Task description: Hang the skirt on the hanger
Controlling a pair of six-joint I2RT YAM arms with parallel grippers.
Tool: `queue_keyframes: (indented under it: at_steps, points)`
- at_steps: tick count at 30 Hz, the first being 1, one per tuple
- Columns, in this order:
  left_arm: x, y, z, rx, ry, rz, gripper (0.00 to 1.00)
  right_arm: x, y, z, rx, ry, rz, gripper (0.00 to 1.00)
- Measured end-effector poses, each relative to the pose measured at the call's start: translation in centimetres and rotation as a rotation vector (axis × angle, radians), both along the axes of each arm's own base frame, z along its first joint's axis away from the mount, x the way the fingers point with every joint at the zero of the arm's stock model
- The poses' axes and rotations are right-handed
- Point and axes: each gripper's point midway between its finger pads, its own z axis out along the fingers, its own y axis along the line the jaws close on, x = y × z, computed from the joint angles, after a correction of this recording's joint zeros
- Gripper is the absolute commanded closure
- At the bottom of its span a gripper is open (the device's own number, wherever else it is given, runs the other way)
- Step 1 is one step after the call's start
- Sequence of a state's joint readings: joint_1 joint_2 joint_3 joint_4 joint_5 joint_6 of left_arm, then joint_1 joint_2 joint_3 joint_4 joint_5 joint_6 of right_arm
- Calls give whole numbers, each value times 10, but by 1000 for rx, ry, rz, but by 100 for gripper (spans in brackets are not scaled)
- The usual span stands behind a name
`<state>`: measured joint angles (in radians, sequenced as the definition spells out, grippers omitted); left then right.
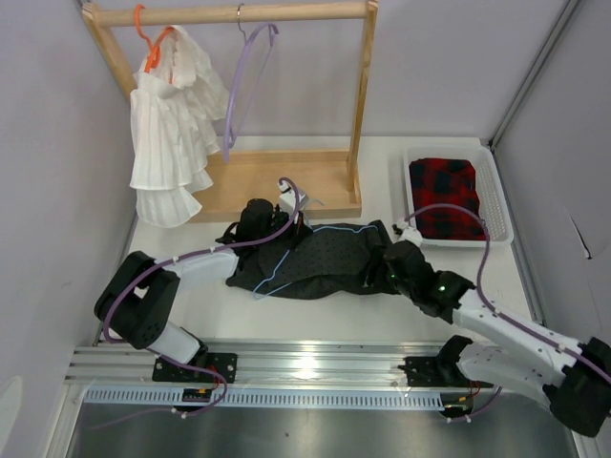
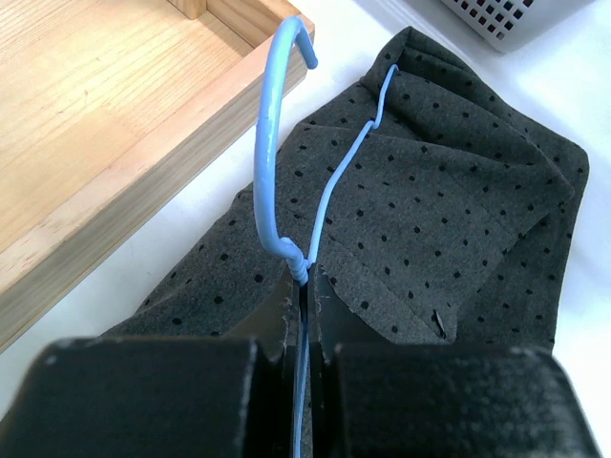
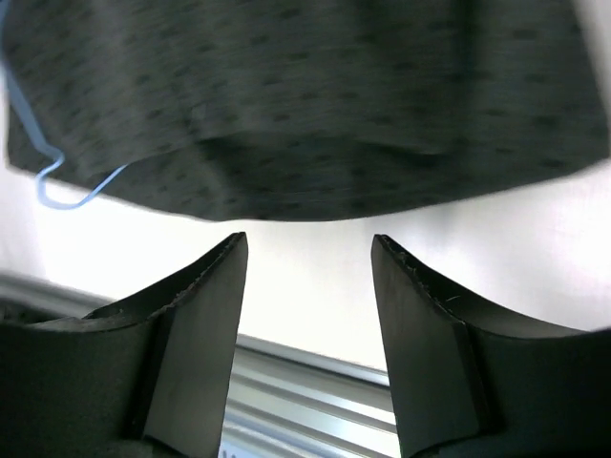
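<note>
Left claw [image 2: 303,283]: hanger [image 2: 260,162] hook toward rack [image 2: 95,114]

1. The white table [image 1: 315,320] carries everything.
2. The skirt [image 1: 334,258] lies spread on it, under the left gripper [image 2: 302,286] and just ahead of the right gripper [image 3: 307,253].
3. A wooden rack base [image 2: 95,124] sits just ahead of the left gripper.
4. A white basket [image 2: 516,19] stands ahead and right of the left gripper.
</note>
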<state>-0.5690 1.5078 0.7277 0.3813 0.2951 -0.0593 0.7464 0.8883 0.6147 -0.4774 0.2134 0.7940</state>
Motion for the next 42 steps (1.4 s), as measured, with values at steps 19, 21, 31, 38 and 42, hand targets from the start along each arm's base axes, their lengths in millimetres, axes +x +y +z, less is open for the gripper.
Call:
queue_keyframes:
  at_steps: [19,21,31,38,42]
  points:
    - [0,0,0,2,0,-2,100,33,152,-34,242,-31,-5,35]
    - [0,0,0,4,-3,-6,100,34,157,-40,257,-24,-25,35]
    - [0,0,0,13,-5,-11,100,40,163,-44,312,-36,-122,34]
    - [0,0,1,18,-7,-14,100,34,166,-41,332,-43,-141,34]
    - [0,0,1,20,-8,-16,100,27,161,-37,350,-39,-150,33]
